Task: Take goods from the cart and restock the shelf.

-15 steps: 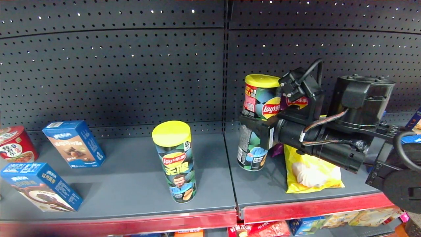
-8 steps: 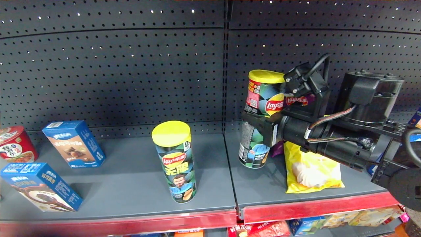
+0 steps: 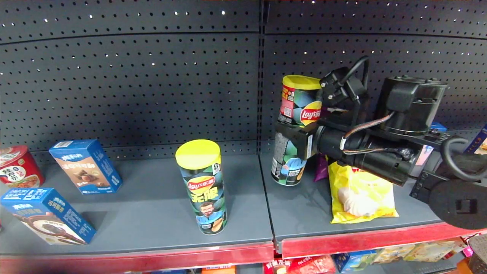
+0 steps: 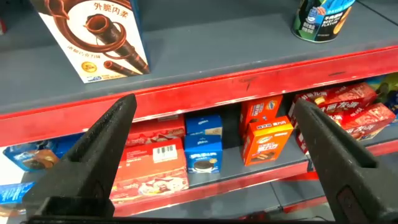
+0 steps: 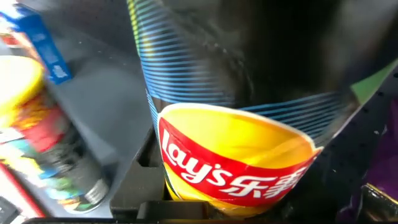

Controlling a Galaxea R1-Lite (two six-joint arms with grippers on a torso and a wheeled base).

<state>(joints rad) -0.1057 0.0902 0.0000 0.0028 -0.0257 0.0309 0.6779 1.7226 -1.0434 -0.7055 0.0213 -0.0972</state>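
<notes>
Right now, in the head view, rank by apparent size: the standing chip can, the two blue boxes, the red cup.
1. standing chip can
2. front blue box
3. rear blue box
4. red cup, cut off at the edge

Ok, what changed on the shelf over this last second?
The right claw, shut on the chip can, carried it a little higher in the head view. I cannot tell whether it was lifted or pushed deeper over the shelf. The standing can, yellow bag, rear blue box and front blue box stayed put.
</notes>
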